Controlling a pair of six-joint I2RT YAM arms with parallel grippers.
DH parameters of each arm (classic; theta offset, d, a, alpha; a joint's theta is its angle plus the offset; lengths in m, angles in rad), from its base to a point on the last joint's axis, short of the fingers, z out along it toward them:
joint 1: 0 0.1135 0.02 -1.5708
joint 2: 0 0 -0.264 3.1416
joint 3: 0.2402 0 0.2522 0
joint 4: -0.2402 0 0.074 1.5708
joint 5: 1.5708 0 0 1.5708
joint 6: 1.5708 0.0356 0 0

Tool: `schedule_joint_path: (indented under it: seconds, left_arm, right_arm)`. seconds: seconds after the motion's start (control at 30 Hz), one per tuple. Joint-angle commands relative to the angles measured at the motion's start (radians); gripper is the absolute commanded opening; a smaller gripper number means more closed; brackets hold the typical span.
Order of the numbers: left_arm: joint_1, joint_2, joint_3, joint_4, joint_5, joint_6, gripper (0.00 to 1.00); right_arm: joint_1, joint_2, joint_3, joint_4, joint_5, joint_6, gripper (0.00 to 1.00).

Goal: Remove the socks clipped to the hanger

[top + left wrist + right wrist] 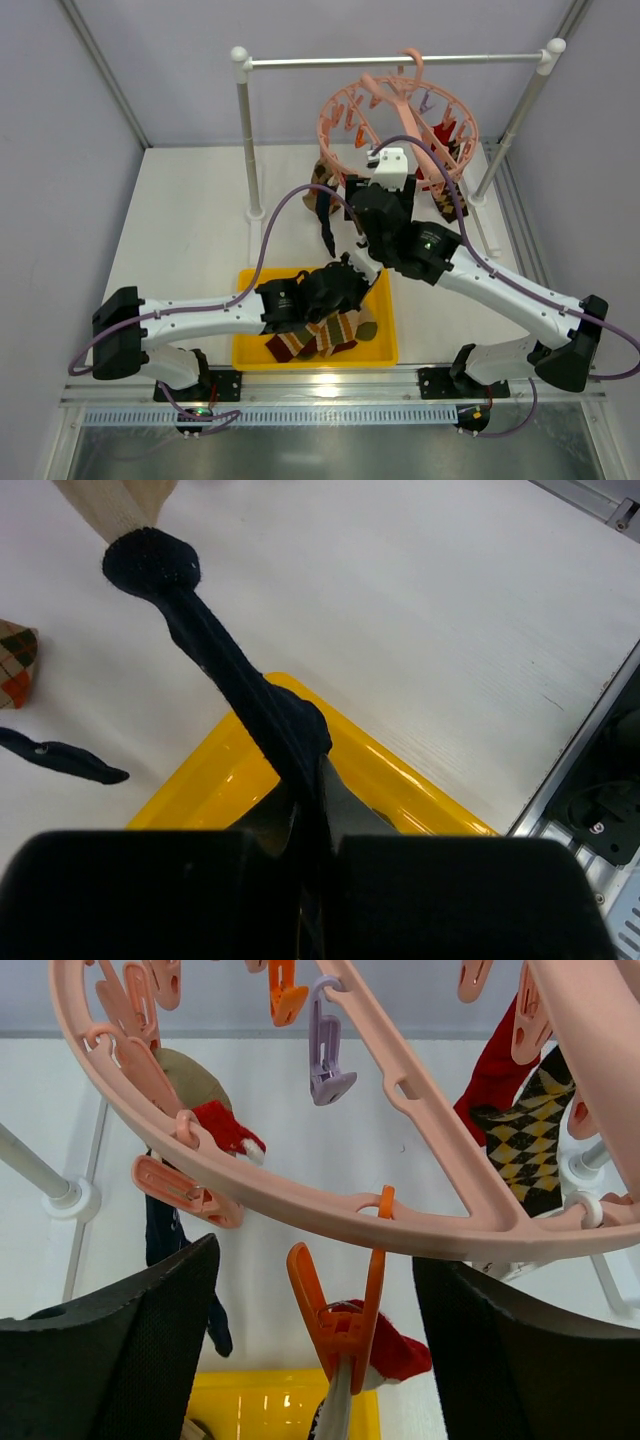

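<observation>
Partly done: a few socks binned, several left on the ring.
Near, 6 o'clock: striped socks (pixel 312 342) lie in the yellow bin (pixel 385 335). Left gripper (pixel 308 810) is clamped on the navy sock (pixel 235 675); can't tell if it's unclipped. Far, 12 o'clock: right gripper (pixel 318 1280) has jaws wide, straddling an orange clip (pixel 335 1325) under the hanger (pixel 300 1210). Red sock (pixel 495 1070) and argyle sock (pixel 530 1150) are clipped.

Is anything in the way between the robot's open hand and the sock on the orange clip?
No, nothing visible. The orange clip hangs between the open fingers of the right gripper, pinching the red-tipped sock just below.
</observation>
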Motion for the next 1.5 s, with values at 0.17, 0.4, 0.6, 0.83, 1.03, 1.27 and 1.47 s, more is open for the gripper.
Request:
schedule_joint_path:
  seconds: [0.17,0.4,0.6,0.83,1.03,1.27,1.47]
  left_arm:
    - [-0.019,-0.092,0.028,0.139,0.026,0.035,0.00]
    - [-0.019,-0.112,0.008,0.128,-0.006,0.035,0.00]
    - [-0.017,-0.194,-0.062,0.053,-0.116,0.027,0.00]
    - [-0.002,-0.424,-0.223,-0.111,-0.173,-0.114,0.00]
    - [0.014,-0.624,-0.347,-0.281,-0.118,-0.267,0.00]
    - [0.014,-0.658,-0.387,-0.481,-0.192,-0.477,0.00]
    - [0.014,-0.505,-0.340,-0.608,-0.265,-0.568,0.07]
  right_arm:
    - [-0.054,0.060,-0.036,-0.023,-0.007,-0.007,0.36]
    - [-0.076,0.044,-0.039,-0.032,0.012,-0.024,0.04]
    - [-0.078,-0.017,-0.065,-0.002,-0.048,-0.051,0.33]
    - [-0.076,-0.086,-0.137,0.087,-0.165,-0.085,0.92]
    - [-0.078,-0.184,-0.205,0.124,-0.207,-0.096,0.97]
    - [-0.091,-0.313,-0.297,0.158,-0.258,-0.100,1.00]
    - [-0.110,-0.359,-0.355,0.160,-0.272,-0.096,1.00]
